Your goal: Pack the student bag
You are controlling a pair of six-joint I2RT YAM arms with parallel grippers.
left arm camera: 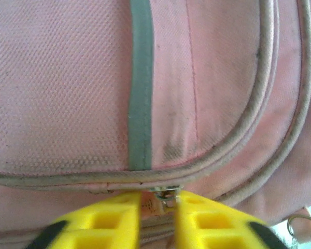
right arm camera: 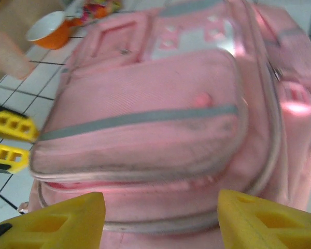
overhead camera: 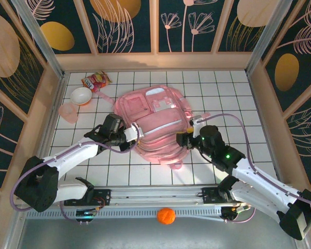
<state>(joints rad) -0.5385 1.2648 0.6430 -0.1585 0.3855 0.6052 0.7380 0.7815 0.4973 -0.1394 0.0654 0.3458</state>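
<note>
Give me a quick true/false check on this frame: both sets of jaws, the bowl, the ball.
1. The left gripper's jaws stand either side of a zipper pull on the pink backpack. True.
2. The right gripper's jaws are clamped on a strap. False: they stand wide apart, holding nothing, facing the backpack's front.
3. The orange bowl sits on the tiled table, apart from the backpack. True.
4. The orange ball lies inside the backpack. False: it lies outside it, near the bottom edge of the top view.
</note>
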